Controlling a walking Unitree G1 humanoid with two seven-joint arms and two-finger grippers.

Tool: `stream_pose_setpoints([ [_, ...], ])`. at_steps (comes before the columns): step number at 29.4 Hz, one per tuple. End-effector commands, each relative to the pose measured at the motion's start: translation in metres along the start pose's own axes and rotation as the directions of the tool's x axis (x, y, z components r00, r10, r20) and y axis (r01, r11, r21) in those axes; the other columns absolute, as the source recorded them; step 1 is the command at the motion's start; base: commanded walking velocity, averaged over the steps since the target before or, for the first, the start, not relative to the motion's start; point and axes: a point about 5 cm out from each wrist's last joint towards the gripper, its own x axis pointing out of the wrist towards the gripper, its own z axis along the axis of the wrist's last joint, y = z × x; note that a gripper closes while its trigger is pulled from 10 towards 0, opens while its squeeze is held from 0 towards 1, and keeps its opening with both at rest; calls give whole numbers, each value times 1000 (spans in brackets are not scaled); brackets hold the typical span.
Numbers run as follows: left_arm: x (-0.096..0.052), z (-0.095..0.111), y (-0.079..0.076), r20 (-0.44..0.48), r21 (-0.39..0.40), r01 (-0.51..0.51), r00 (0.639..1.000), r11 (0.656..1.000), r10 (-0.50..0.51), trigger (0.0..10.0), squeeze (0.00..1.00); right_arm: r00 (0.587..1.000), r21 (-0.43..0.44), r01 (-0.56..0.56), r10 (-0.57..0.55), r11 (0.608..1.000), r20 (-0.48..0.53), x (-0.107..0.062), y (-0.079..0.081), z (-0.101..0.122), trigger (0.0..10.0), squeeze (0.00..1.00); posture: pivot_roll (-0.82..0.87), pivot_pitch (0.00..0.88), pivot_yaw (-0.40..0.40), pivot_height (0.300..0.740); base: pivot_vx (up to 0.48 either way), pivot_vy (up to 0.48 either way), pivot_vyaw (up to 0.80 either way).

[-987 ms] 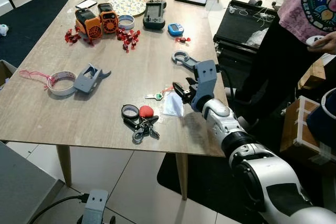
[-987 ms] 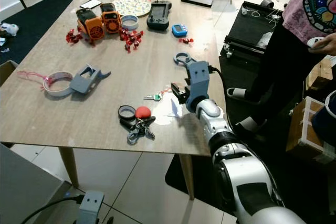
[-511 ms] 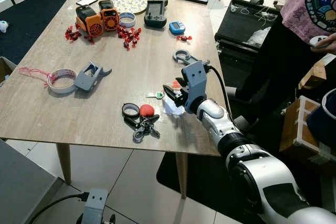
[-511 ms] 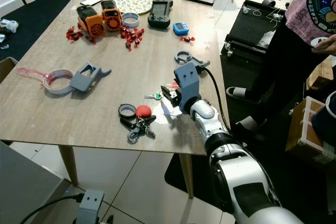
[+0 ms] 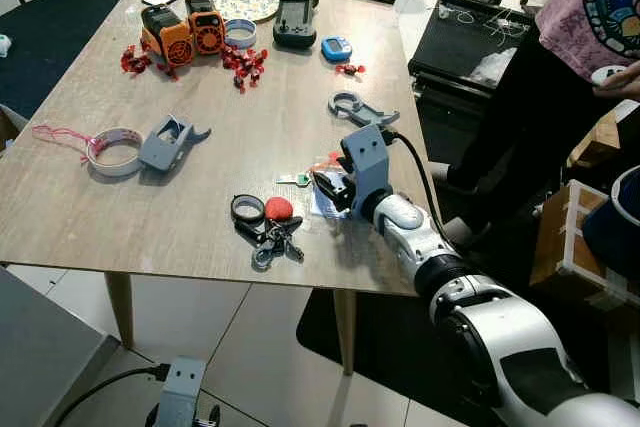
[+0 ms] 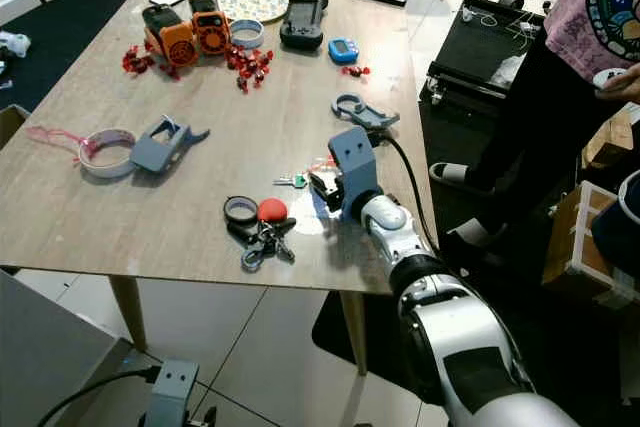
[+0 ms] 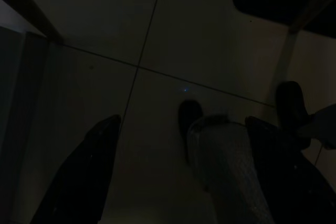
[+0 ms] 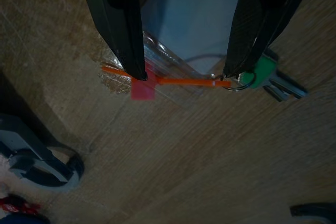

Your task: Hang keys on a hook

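1. Right gripper (image 8: 184, 74): lowered to the wooden table (image 5: 90, 217), fingers apart, straddling a clear tag (image 8: 194, 19) and its orange strap (image 8: 184, 81).
2. Green-headed key (image 8: 262, 74): flat on the table, touching one fingertip.
3. Left gripper (image 7: 178, 182): hanging idle above dim floor, fingers spread.
4. Second key bunch (image 5: 270, 237): near the table's front edge.

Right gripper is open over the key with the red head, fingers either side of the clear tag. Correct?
Not quite: the key has a green head, not red, as the right wrist view shows. The right gripper is open, its fingers either side of the clear tag.
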Motion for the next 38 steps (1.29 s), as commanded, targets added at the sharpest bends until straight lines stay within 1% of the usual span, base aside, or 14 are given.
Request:
stream_pose_setpoints([
  [1, -3, -11, -4, -41, -26, -1, 999, 1000, -1, 10000, 0, 1000, 10, 2, -2, 1000, -22, 1, 2, -2, 10000, 0, 75, 250, -85, 740, 0, 0, 0],
  [9, -3, -11, -3, -42, -26, -2, 999, 1000, 1, 10000, 0, 1000, 23, 9, -9, 1000, 7, 3, 3, 2, 10000, 0, 77, 254, -87, 740, 0, 0, 0],
  [21, -4, -12, -2, -48, -23, 0, 999, 1000, -1, 10000, 0, 1000, 18, 6, -6, 1000, -8, 4, 7, 1, 10000, 0, 78, 256, -84, 740, 0, 0, 0],
  [26, -4, -13, -3, -49, -24, 0, 999, 1000, -2, 10000, 0, 1000, 46, -3, 3, 999, -4, 4, 8, 1, 10000, 0, 77, 258, -85, 740, 0, 0, 0],
  [27, -4, -13, -3, -49, -25, 1, 999, 1000, -2, 10000, 0, 1000, 52, -3, 3, 999, -2, 4, 8, 1, 4510, 0, 77, 259, -86, 740, 0, 0, 0],
  [28, -4, -13, -3, -49, -25, 1, 999, 1000, -2, 10000, 0, 1000, 52, -3, 3, 999, -2, 4, 8, 1, 4510, 0, 77, 259, -86, 740, 0, 0, 0],
  [29, -4, -13, -3, -49, -25, 0, 999, 1000, -2, 10000, 0, 1000, 59, -3, 3, 998, 0, 4, 8, 2, 2941, 0, 77, 259, -86, 740, 0, 0, 0],
  [30, -4, -14, -3, -49, -26, 0, 999, 1000, -1, 10000, 0, 1000, 64, -3, 3, 998, 2, 4, 8, 2, 2941, 0, 77, 259, -86, 740, 0, 0, 0],
  [31, -4, -14, -3, -49, -27, 0, 999, 1000, -1, 10000, 0, 1000, 67, -3, 3, 998, 3, 5, 8, 2, 78, 0, 77, 260, -87, 740, 0, 0, 0],
  [38, -5, -15, -4, -50, -34, -1, 999, 999, -1, 10000, 0, 1000, 80, -1, 1, 997, 9, 5, 8, 3, 0, 0, 78, 261, -88, 740, 0, 0, 0],
])
